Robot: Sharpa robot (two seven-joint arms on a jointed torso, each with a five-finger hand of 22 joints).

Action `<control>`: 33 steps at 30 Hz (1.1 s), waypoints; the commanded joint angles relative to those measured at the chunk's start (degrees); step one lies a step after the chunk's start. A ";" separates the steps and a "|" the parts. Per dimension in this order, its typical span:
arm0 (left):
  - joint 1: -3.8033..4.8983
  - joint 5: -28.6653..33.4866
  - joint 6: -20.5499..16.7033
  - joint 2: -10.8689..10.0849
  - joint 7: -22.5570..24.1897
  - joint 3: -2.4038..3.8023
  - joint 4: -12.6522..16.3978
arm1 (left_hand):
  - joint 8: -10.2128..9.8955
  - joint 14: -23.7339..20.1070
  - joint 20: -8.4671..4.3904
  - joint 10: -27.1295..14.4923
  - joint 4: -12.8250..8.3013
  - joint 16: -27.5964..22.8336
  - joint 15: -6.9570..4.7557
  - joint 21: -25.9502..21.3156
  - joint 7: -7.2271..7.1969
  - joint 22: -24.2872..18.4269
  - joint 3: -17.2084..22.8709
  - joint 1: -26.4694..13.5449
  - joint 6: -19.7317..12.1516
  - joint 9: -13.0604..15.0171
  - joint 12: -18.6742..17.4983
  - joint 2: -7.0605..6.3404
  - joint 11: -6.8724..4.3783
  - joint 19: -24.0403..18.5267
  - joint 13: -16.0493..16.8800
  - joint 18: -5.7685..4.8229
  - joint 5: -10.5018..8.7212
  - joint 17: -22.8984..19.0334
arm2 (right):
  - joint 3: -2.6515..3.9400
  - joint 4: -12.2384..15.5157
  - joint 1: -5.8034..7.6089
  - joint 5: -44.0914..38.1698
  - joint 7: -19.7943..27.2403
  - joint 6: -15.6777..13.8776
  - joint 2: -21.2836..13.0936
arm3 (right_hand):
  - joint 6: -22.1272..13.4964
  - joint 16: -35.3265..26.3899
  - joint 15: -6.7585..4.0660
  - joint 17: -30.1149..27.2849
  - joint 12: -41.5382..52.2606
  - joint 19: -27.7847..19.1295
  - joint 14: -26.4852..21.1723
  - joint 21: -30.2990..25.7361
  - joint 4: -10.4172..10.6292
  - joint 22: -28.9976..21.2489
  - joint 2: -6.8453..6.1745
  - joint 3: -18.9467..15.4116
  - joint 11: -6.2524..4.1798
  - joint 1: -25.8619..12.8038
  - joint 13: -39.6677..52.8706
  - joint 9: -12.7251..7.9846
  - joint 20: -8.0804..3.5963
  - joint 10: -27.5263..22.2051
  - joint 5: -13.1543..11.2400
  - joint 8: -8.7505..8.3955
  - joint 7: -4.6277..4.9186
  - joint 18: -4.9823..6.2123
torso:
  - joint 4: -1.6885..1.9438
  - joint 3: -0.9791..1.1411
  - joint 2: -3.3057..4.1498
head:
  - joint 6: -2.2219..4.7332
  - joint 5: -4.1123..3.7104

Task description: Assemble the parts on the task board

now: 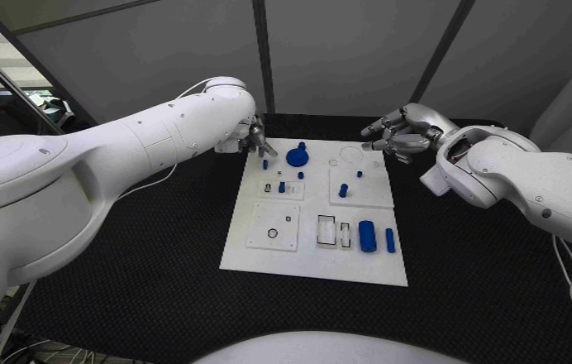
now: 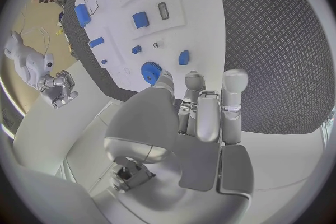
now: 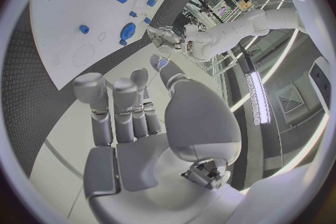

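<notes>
The white task board (image 1: 312, 252) lies in the middle of the black table. On it are a round blue gear (image 1: 297, 157), small blue pegs (image 1: 343, 189) and a blue cylinder (image 1: 367, 236) beside a short blue bar (image 1: 390, 241). My left hand (image 1: 253, 139) hovers at the board's far left corner, fingers apart and holding nothing; in the left wrist view that hand (image 2: 199, 106) points toward the gear (image 2: 151, 73). My right hand (image 1: 399, 132) hangs above the far right corner, also holding nothing, its fingers (image 3: 115, 106) loosely spread over the board (image 3: 77, 5).
Black textured mat (image 1: 477, 248) surrounds the board on all sides. Grey wall panels stand behind the table. Rectangular recesses (image 1: 326, 229) and a small ring hole (image 1: 273, 233) mark the board's near half.
</notes>
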 commanded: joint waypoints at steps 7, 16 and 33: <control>-0.05 -1.06 2.62 0.19 -0.75 0.02 -0.31 | 0.77 3.14 0.02 1.26 -0.66 1.39 -0.06 1.46 -0.08 1.47 0.08 0.69 1.06 -0.57 2.15 0.25 0.00 0.82 0.57 -1.89 0.11 6.57 | 0.05 0.09 0.11 -0.15 0.44 0.36 0.02 | -0.41 -0.32 -0.03 0.11 0.04 0.21 0.33 -0.31 0.19 0.08 0.16 0.25 0.13 -0.59 0.01 -0.02 -0.10 -0.20 0.09 -0.10 0.12 0.31 | -0.04 -0.01 0.02 | -0.11 0.05; -0.33 -1.07 4.35 0.19 -0.05 0.02 -0.15 | 2.26 3.36 -0.04 1.89 -0.93 2.38 -0.19 2.46 -0.47 2.71 -0.02 0.55 2.85 -0.61 3.69 0.51 -0.28 1.07 0.90 -2.02 0.10 7.44 | 0.05 0.03 0.11 -0.19 0.45 0.41 0.10 | -0.41 -0.32 -0.03 0.11 0.04 0.21 0.33 -0.31 0.19 0.08 0.16 0.25 0.13 -0.59 0.01 -0.02 -0.10 -0.20 0.09 -0.10 0.12 0.31 | 0.02 -0.01 -0.03 | -0.25 -0.02; -0.77 -1.06 4.04 0.23 0.25 0.02 -0.22 | 3.57 3.57 -0.32 2.32 -1.91 3.18 -0.55 3.50 -1.11 4.06 0.48 1.45 3.98 -0.40 4.47 1.26 -0.80 1.35 0.84 -2.17 0.11 8.14 | 0.05 -0.04 0.11 -0.20 0.47 0.45 0.17 | -0.41 -0.32 -0.03 0.11 0.04 0.21 0.33 -0.31 0.19 0.08 0.16 0.25 0.13 -0.59 0.01 -0.02 -0.10 -0.20 0.09 -0.10 0.12 0.31 | 0.00 0.00 -0.02 | -0.38 -0.07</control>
